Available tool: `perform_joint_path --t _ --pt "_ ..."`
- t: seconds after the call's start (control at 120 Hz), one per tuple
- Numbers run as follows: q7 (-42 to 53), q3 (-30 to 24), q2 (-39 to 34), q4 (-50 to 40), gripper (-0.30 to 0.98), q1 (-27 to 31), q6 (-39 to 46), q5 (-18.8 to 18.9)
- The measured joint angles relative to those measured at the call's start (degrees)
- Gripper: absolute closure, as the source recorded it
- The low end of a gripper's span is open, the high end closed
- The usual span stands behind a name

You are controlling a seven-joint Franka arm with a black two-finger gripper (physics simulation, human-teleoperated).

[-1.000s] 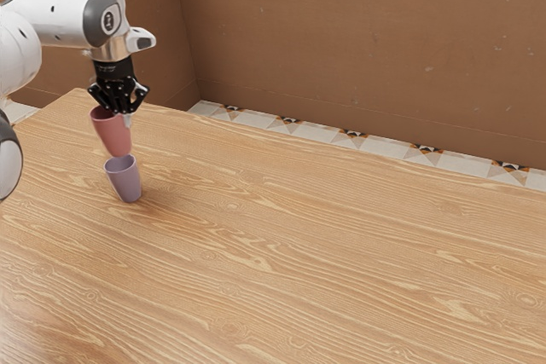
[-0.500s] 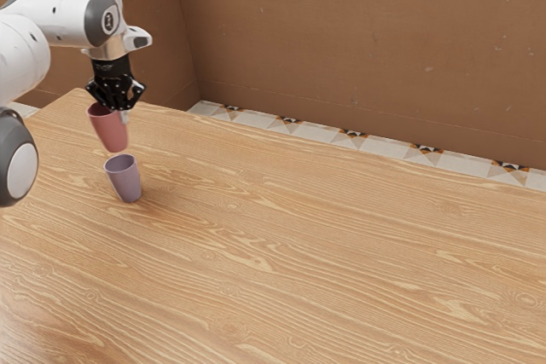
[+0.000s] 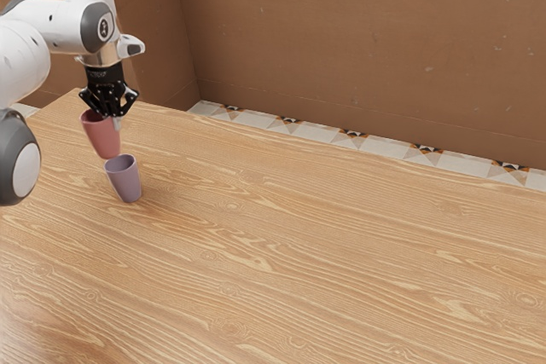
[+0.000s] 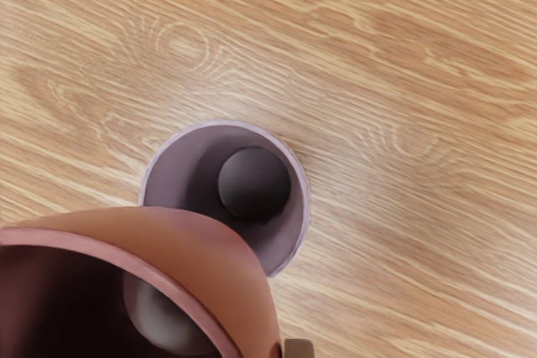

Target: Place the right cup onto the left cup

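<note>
My gripper is at the exterior view's left, shut on the wall of the pink cup near its rim. That cup hangs upright, slightly tilted, above the table and a little to the exterior view's left of the purple cup. The purple cup stands upright on the wood, mouth up. Seen from the hand, the pink cup covers part of the mouth of the purple cup, whose dark inside bottom is visible. Whether the two cups touch, I cannot tell.
The wooden table stretches toward the exterior view's right. Its far edge runs in front of a brown wall and a strip of patterned floor tiles. The arm comes in from the upper left.
My hand and the pink cup have shifted toward the exterior view's left, rising slightly and then coming down. The purple cup has stayed where it was.
</note>
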Motion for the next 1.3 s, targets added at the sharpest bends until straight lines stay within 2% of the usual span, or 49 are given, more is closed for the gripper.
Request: perform_joint_path --t 0.358,1.3 --pt "0.2 0.1 3.6 4.2 0.77 0.1 -0.5 -1.1" --pt "0.4 0.0 6.3 4.4 0.77 1.3 -0.1 -2.9"
